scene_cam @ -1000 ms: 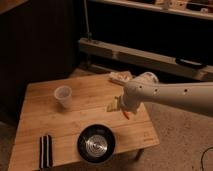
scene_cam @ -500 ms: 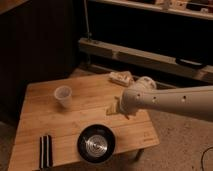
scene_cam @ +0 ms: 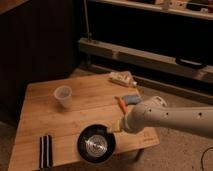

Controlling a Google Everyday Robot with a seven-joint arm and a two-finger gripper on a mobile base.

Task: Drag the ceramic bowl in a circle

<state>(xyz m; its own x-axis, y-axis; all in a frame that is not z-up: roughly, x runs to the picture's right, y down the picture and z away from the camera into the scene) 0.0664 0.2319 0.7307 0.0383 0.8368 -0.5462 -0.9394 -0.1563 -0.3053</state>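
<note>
From the left on the table [scene_cam: 30,125]: two dark bars [scene_cam: 46,151] are at the front edge, with a translucent cup [scene_cam: 63,97] farther back. The ceramic bowl [scene_cam: 96,146] has not been moved and sits near the front edge. The gripper [scene_cam: 116,126] has been lowered to the bowl's right rear rim, spread wide, with nothing held. Contact cannot be confirmed, so dragging is judged not yet begun. An orange-handled tool [scene_cam: 121,104] lies behind the gripper. The bars stand nearest the circular path.
</note>
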